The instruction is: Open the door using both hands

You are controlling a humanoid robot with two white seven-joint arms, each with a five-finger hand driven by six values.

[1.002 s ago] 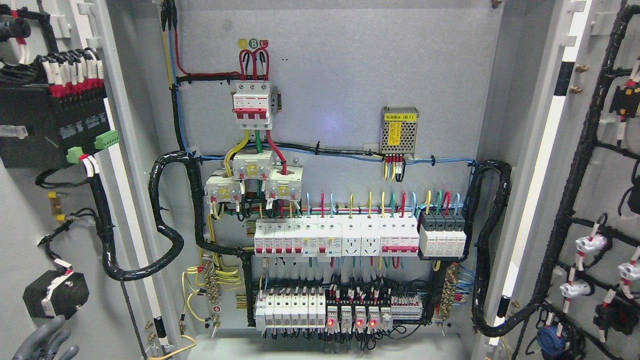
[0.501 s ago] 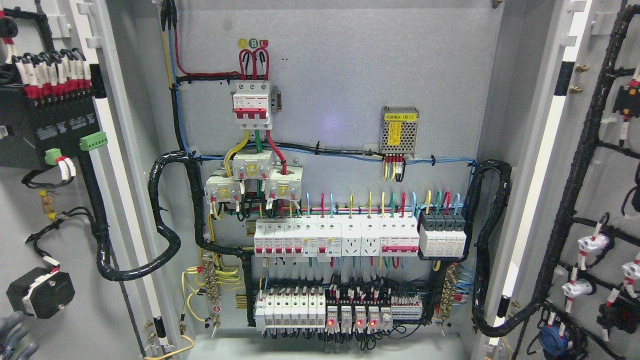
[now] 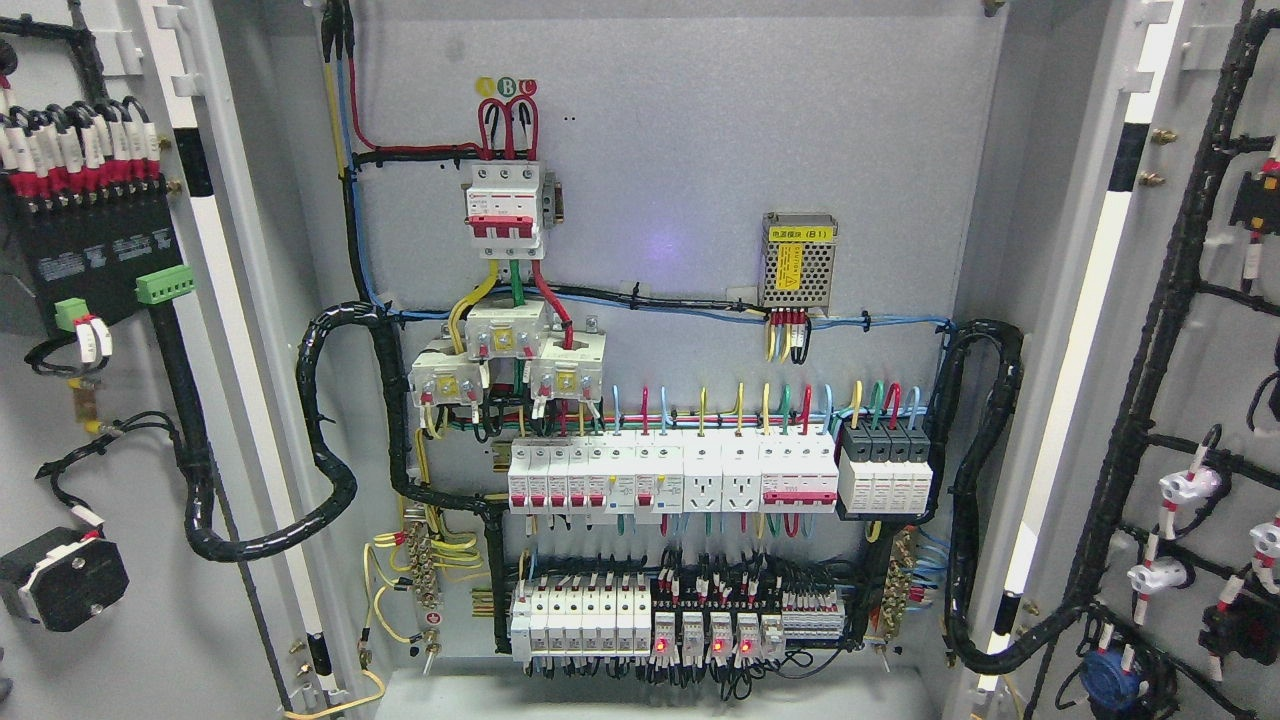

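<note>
The cabinet's two doors stand wide open. The left door [image 3: 130, 640] fills the picture's left, its inner face carrying a black terminal module [image 3: 95, 255] and a black round unit [image 3: 62, 578]. The right door [image 3: 1225, 380] fills the right side, with black cable looms and white connectors on it. Only a thin grey sliver of my left hand [image 3: 3, 686] shows at the lower left edge, beside the left door. My right hand is out of view.
Between the doors the back panel [image 3: 660, 150] carries a red-and-white main breaker [image 3: 505, 210], rows of white breakers [image 3: 670, 475], a metal power supply [image 3: 798, 260] and thick black cable looms [image 3: 335, 440] running to each door.
The left door has swung further open, and its module and wires have shifted left. My left hand has slid almost out of the picture at the lower left. The right door moved slightly right.
</note>
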